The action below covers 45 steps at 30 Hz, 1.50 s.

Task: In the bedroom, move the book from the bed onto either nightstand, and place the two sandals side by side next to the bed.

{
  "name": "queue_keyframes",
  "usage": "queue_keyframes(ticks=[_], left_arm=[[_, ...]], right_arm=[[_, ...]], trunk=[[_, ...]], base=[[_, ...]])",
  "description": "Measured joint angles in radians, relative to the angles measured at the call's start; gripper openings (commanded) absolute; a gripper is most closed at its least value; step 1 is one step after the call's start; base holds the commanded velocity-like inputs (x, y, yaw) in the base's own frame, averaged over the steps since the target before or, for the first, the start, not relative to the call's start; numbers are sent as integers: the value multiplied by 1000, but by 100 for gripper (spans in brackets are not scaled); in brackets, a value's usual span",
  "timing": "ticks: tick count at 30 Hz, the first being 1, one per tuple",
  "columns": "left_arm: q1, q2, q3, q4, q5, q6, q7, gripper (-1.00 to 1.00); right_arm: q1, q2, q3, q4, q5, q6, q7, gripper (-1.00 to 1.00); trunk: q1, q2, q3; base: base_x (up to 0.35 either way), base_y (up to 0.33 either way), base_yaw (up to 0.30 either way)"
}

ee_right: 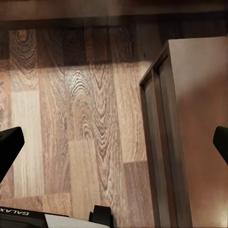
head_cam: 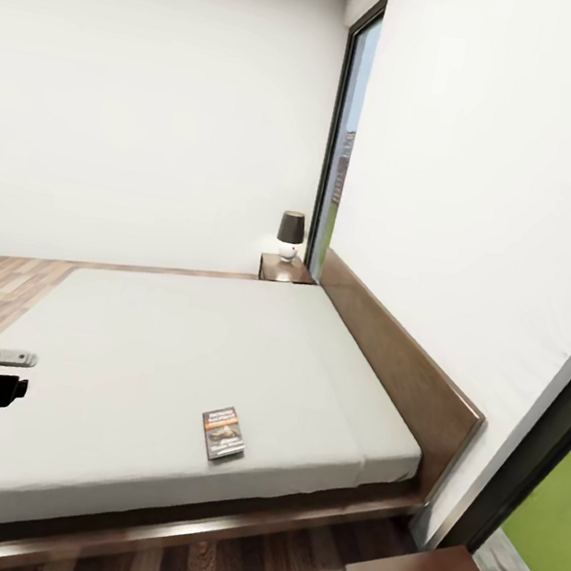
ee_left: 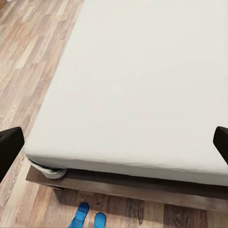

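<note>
Two black fingers of the right gripper (ee_right: 114,142) stand wide apart over the wood floor (ee_right: 80,118), holding nothing, just beside the near nightstand (ee_right: 190,133). Over the bed (ee_left: 142,80), the left gripper (ee_left: 114,142) is spread wide too, with nothing in it. Both blue sandals (ee_left: 89,216) lie close together on the floor by the bed's frame. On the grey mattress, the book (head_cam: 223,433) lies flat near the front edge. Another nightstand (head_cam: 285,270) with a lamp (head_cam: 290,234) stands far off by the window.
</note>
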Motion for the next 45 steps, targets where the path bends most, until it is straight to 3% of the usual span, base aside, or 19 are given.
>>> queue_keyframes(ticks=[12,19,45], left_arm=[[0,-1,0,0,0,0,0,100],[0,-1,0,0,0,0,0,100],[-1,-1,0,0,-1,0,1,100]], right_arm=[[0,2,1,1,0,0,0,100],[0,15,8,18,3,0,-1,100],[0,19,40,26,4,0,0,100]], trunk=[[0,0,0],[0,0,0],[0,0,0]], base=[[17,0,233],[2,0,211],[1,0,18]])
